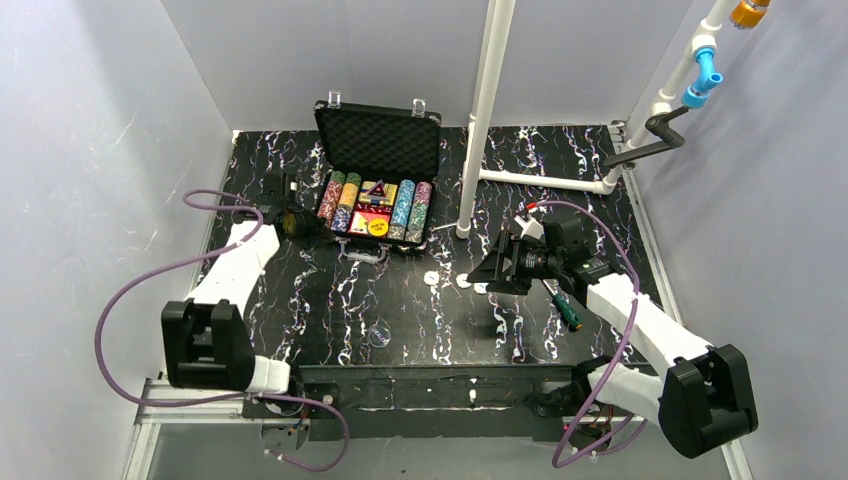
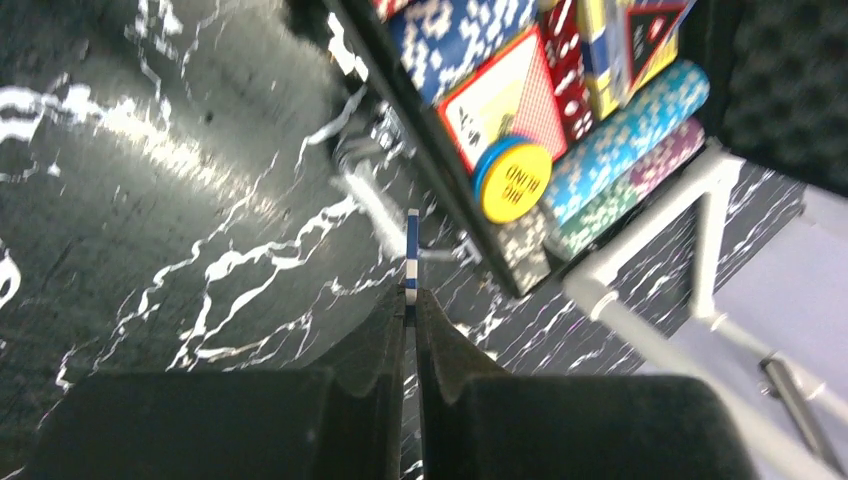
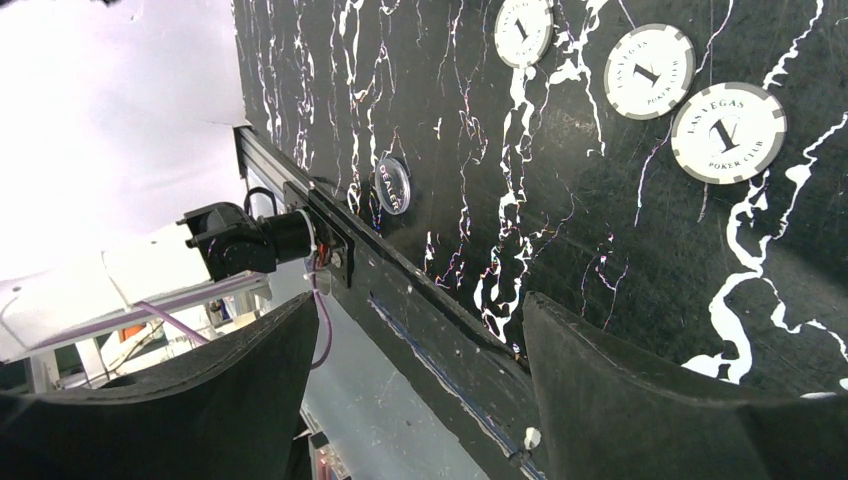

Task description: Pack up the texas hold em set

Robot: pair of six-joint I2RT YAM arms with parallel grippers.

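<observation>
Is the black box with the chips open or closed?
Open. The black case has its foam lid standing up at the back, and the chip rows inside show.

Case (image 1: 380,140) just R of L end effector (image 2: 412,300) w/ single chip (image 2: 411,245) in it; three loose chips (image 3: 649,70) on counter (image 1: 300,300), L of R end effector (image 3: 415,320).

**Black Marble, Bright Chips**

Black with white veining on the table (image 1: 300,300). Black case (image 1: 380,140), dimpled foam lining. Blue-white, pink, green and red speckle along the chip rows (image 1: 405,205). Yellow, blue-rimmed round disc (image 2: 515,182). White, grey-notched loose chips (image 3: 728,132). Blue-white striped edge-on chip (image 2: 411,255).
</observation>
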